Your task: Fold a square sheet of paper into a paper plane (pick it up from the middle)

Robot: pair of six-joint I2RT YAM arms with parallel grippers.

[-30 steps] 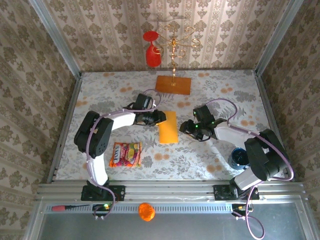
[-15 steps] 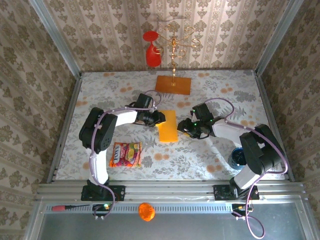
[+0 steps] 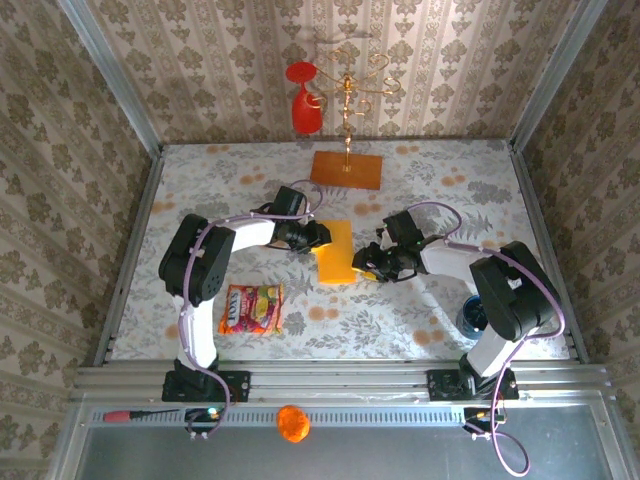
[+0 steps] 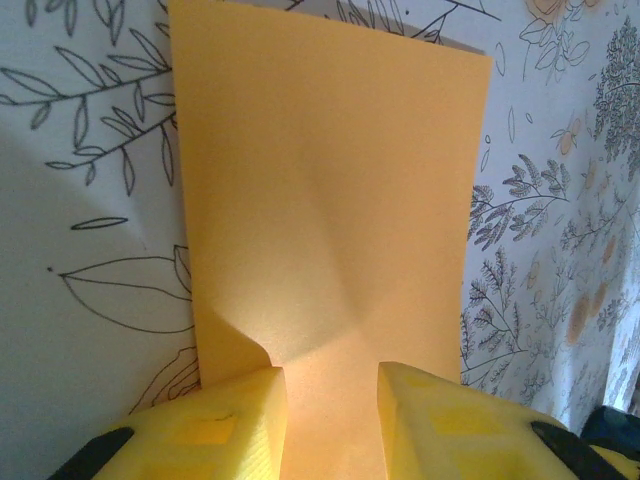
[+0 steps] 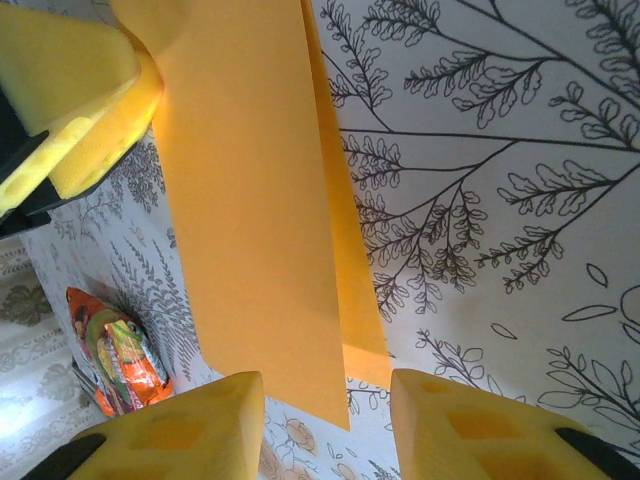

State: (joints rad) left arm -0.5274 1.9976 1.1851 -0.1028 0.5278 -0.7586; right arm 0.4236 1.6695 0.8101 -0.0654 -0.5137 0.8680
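Left gripper (image 4: 330, 425): we saw fingers parted, folded square sheet of paper (image 4: 330, 190) lying flat between them, stretching ahead. Right gripper (image 5: 325, 425): fingers parted, straddling opposite edge. Both arms equally near, we judged.

The square sheet of paper (image 4: 330, 200) runs off the bottom edge between the left claw (image 4: 331, 385) fingers.

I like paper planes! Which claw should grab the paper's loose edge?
Probably right: the right claw straddles the paper at its loose edge, fingers apart; the left claw sits opposite.
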